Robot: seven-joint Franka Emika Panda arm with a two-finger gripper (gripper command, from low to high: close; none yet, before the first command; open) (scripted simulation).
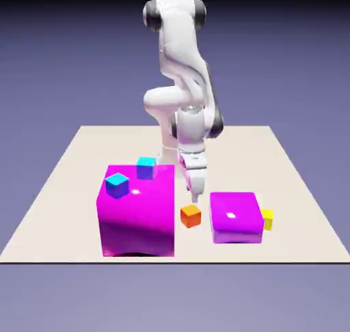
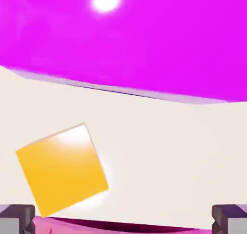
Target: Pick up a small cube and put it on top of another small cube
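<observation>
Pale tabletop (image 1: 61, 208), pincer (image 2: 123, 219) wide open, holding nothing, near orange cube (image 1: 191, 216).

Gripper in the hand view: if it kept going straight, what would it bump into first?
The gripper would perhaps catch the orange cube with its left-of-picture finger; otherwise, the pale tabletop between the magenta blocks. Depth is unclear.
</observation>
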